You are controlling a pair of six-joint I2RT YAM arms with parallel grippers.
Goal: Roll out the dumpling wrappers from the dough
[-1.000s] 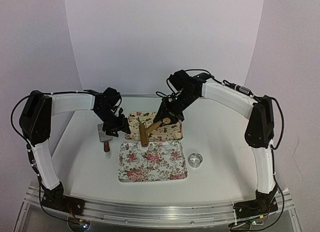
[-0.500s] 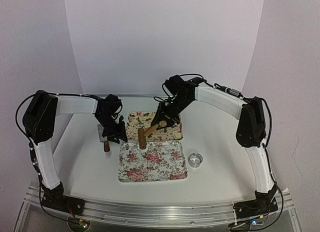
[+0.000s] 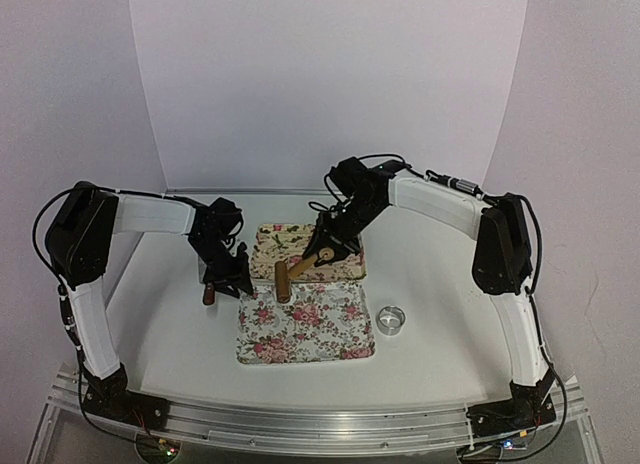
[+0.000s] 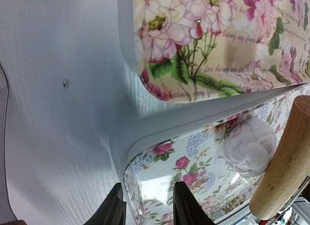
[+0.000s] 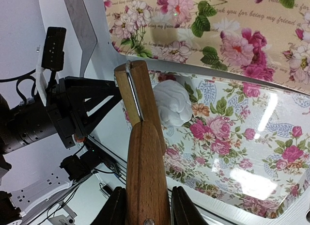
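A soft white lump of dough (image 4: 249,145) (image 5: 172,101) lies in the far left corner of the near flowered tray (image 3: 305,360) (image 4: 193,157). My right gripper (image 3: 325,249) (image 5: 147,205) is shut on a wooden rolling pin (image 3: 295,269) (image 5: 145,152), which slants down so that its end sits right beside the lump. My left gripper (image 3: 232,279) (image 4: 147,205) straddles that tray's left corner, one finger outside the rim and one inside, still open. The dumpling wrappers are out of view.
A second flowered tray (image 3: 275,246) (image 4: 218,40) lies just behind the near one. A scraper with a brown handle (image 3: 209,294) and grey blade (image 5: 80,26) lies left of the trays. A small metal ring (image 3: 390,321) stands right of the near tray.
My left gripper has come down and to the right from over the scraper to the near tray's corner and is still open around its rim. The rolling pin has shifted slightly toward the dough.
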